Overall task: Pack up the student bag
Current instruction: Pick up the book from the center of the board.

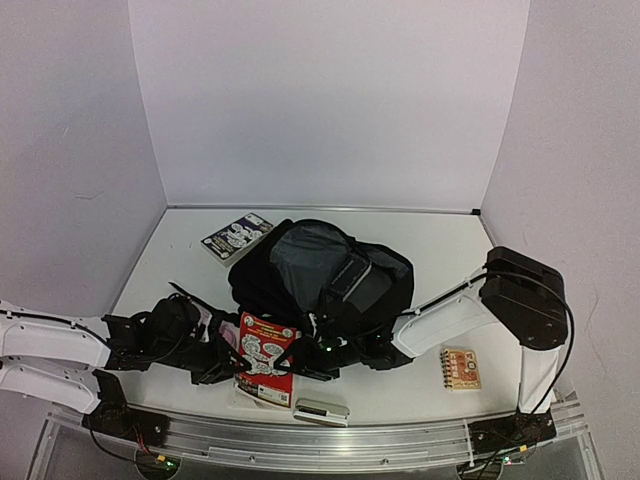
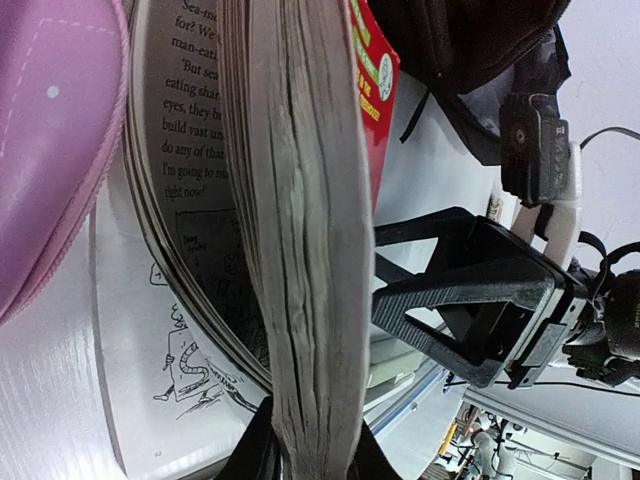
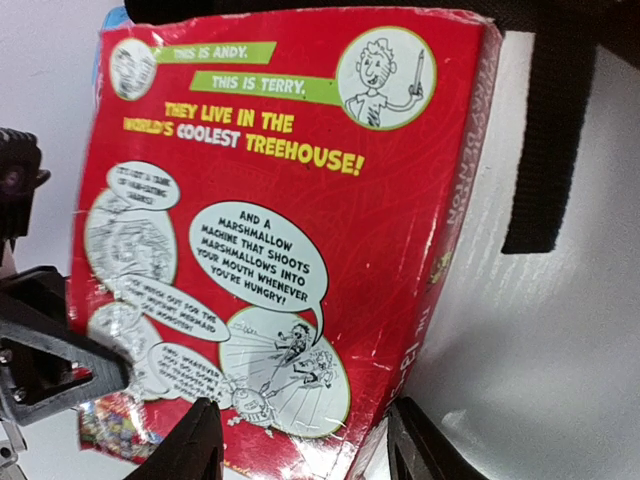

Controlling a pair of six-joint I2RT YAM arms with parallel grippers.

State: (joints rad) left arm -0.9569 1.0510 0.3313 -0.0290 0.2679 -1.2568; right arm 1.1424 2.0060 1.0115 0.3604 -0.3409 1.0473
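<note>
The left hand (image 2: 312,455) is clenched on the page block of the red paperback book (image 1: 265,357), which stands tipped up on the white surface (image 1: 440,250). The right hand (image 3: 305,445) straddles its spine; I cannot tell whether it grips. The next move, I judge, is to lift the book into the large soft black fabric backpack (image 1: 320,275), which lies mid-surface just behind it with its long axis roughly left-right and its mouth upward.

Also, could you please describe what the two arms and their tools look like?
The left arm and right arm have smooth white tubular links joined by bulky black joint housings. Thin black cables run along them. The left tool and right tool are black, with flat angular fingers. A small green light glows by the right wrist.
</note>
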